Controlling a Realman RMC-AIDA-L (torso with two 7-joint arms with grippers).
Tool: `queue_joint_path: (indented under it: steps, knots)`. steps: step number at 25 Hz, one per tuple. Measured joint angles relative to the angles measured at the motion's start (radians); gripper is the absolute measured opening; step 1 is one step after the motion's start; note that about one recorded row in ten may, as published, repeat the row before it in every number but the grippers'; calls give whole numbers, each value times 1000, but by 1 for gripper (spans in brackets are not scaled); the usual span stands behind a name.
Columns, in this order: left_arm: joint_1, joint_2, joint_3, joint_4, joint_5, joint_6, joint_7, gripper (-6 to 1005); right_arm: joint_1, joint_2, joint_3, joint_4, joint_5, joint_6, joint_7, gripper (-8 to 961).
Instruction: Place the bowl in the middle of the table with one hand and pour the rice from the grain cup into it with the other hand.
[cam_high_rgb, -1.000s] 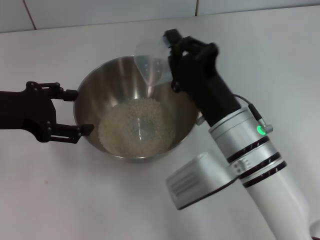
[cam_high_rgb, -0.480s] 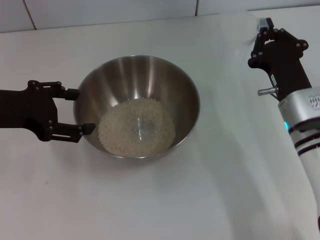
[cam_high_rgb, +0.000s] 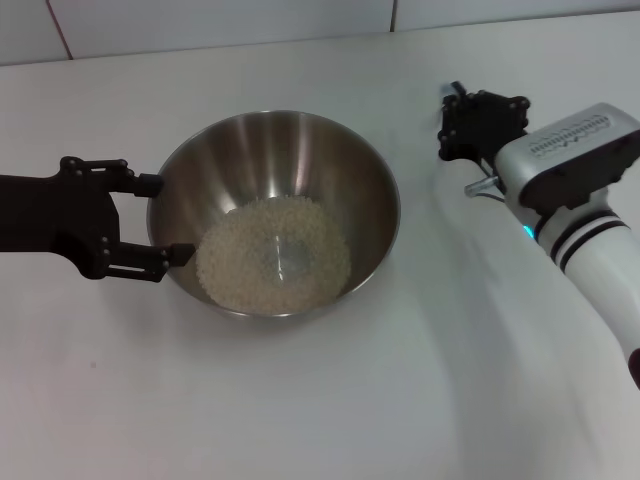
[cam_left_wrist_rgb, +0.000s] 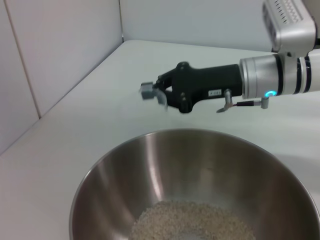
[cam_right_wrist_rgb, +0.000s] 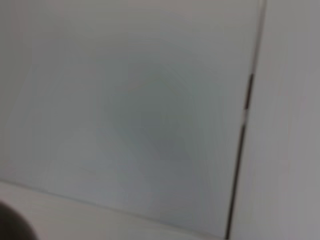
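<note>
Head view: the bowl (cam_high_rgb: 275, 213), a deep, shiny steel mixing bowl, sits on the white table (cam_high_rgb: 300, 400) a little to my left of centre. Inside it lies the rice (cam_high_rgb: 273, 254), a pale, loose ring of grains covering the bottom, with a bare patch of steel showing at the very middle.

My left gripper (cam_high_rgb: 150, 220) is at the bowl's left side, its two black fingers spread wide, one finger by the rim and the other lower, reaching over the rim; nothing is pinched between them. I cannot tell whether they touch the steel.

My right gripper (cam_high_rgb: 465, 120) is out to the right of the bowl, well apart from it, above bare table. It is clenched. From my left wrist view, that gripper (cam_left_wrist_rgb: 157, 95) shows beyond the bowl's far rim (cam_left_wrist_rgb: 200, 132), and a small blurred greyish shape sits at its tip; I cannot tell whether this is the grain cup.

My right wrist view shows only a pale wall with a dark seam.
</note>
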Motion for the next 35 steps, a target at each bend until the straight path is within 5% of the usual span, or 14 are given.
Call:
queue_joint_path:
  steps: [11, 19, 23, 28, 31, 32, 33, 35]
  knots:
    - [-4, 0, 2, -9, 0, -1, 2, 862, 15, 8, -2, -35, -96, 91, 75, 77]
    - [-4, 2, 2, -25, 0, 0, 6, 862, -179, 4, 3, 85, -94, -37, 81, 83]
    - [-3, 2, 2, -19, 0, 3, 6, 862, -253, 2, 22, 104, -91, -126, 139, 317]
    - [-2, 2, 2, -21, 0, 4, 7, 862, -342, 0, 135, 37, -96, -451, 417, 551]
    - [-2, 1, 2, -25, 0, 3, 8, 862, -283, -45, 116, -96, -227, -743, 622, 687]
    - [-2, 0, 2, -25, 0, 3, 8, 862, -251, -71, 106, -125, -309, -777, 669, 733]
    - [-2, 0, 2, -25, 0, 3, 8, 862, -251, -71, 106, -125, -309, -777, 669, 741]
    - [-2, 0, 2, -25, 0, 3, 9, 862, -191, -121, 90, -157, -469, -804, 769, 758]
